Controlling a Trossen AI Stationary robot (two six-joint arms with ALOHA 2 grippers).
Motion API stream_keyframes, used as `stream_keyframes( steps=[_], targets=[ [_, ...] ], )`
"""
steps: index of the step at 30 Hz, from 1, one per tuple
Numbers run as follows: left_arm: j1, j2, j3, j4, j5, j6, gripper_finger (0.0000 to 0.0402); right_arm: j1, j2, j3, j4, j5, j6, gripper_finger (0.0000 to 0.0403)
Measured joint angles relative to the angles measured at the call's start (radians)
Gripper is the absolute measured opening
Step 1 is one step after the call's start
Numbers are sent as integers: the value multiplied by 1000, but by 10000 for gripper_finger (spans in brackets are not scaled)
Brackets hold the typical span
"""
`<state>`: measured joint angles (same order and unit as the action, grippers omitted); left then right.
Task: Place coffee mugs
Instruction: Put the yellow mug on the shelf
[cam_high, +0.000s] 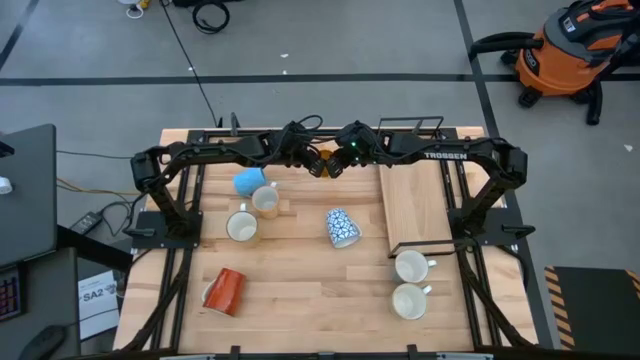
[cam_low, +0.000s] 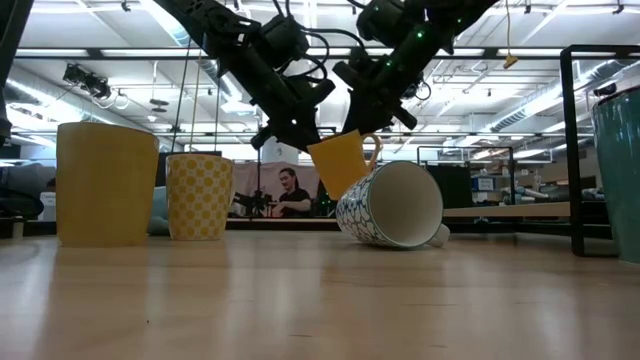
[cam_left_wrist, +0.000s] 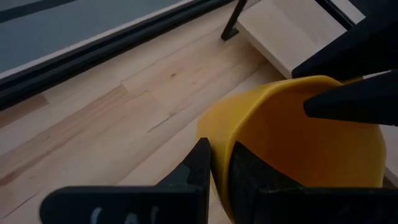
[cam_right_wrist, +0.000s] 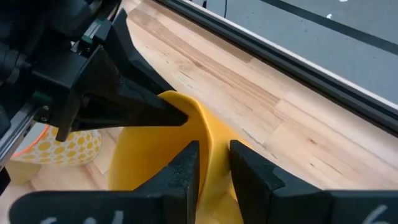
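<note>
Mug (cam_low: 340, 160), orange-yellow, apparently empty, hangs pinched by the left end effector, the right one still open around its rim.

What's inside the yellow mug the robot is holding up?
One finger of each gripper, the left one pinching the rim of the yellow mug. Its bottom is hidden from every camera.

A wooden table (cam_high: 300, 300) carries a raised board (cam_high: 415, 205) at three o'clock. On it lie a patterned mug (cam_high: 341, 227) tipped at centre, a red mug (cam_high: 224, 291) at seven, two white mugs (cam_high: 410, 283) at four, and blue (cam_high: 248, 182) and cream mugs (cam_high: 253, 213) at ten.
</note>
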<state>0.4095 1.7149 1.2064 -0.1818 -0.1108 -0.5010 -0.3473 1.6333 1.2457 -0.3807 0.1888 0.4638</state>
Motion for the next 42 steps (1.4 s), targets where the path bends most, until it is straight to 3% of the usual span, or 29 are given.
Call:
stream_keyframes(
  steps=[7,17,42],
  targets=[
    [0,0,0,2,-16,-17,36,-22,0,0,3,-53,-21,97],
    [0,0,0,4,-24,-31,37,-24,1,-1,5,-52,-34,53],
    [-10,-5,4,9,-13,-13,54,-35,3,-4,-43,-105,-51,31]
  ],
)
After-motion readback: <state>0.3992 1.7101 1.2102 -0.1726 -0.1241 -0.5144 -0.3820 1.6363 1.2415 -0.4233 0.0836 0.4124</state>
